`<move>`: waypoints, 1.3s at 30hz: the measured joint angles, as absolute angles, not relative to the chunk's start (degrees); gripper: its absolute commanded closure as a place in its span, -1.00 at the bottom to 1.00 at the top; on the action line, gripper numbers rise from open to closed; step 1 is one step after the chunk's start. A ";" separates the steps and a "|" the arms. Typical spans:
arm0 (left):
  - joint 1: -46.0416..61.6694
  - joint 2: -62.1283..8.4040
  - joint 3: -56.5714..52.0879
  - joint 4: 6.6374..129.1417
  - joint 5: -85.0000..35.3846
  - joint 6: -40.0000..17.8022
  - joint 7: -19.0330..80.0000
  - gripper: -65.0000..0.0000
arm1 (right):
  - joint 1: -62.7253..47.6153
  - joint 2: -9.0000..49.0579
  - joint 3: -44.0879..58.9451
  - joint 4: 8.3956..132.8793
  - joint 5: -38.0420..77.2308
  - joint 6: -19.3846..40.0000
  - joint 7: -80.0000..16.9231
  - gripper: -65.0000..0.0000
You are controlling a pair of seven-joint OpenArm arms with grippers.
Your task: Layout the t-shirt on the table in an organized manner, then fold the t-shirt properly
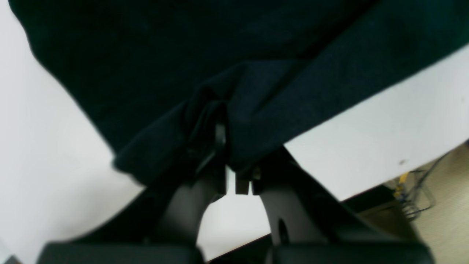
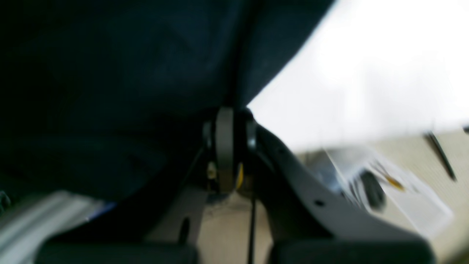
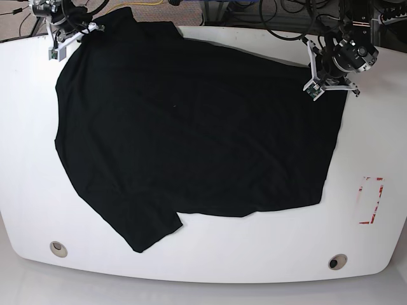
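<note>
Tangled dark cables beyond the far edge; beige floor below.

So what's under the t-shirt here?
The white table shows around most of the t-shirt, so the cloth lies on it. Whatever sits beneath the spread fabric is covered and can't be seen.

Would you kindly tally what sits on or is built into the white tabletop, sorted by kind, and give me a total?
Black t-shirt: 1
Round holes in the table: 2, near left and near right
Red-and-white tape rectangle: 1
Total: 4
</note>
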State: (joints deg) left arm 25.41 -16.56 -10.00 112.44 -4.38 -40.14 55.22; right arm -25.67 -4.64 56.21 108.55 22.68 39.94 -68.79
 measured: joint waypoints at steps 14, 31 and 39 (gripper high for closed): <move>15.77 -18.81 -9.93 112.97 -4.78 -40.38 54.30 1.00 | -25.93 -5.50 56.03 113.08 22.72 39.99 -69.32 0.92; 6.59 -18.61 -6.98 107.98 -4.78 -40.58 54.35 1.00 | -17.78 -0.91 54.11 111.87 22.68 40.07 -69.21 0.92; 1.41 -18.63 -5.08 101.32 -4.51 -40.47 54.33 1.00 | -13.10 -0.12 52.66 107.04 22.37 40.10 -69.25 0.92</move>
State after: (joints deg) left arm 1.41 -18.63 -5.08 101.32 -4.51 -40.47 54.33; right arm -13.10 -0.12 52.66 107.04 22.37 40.10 -69.25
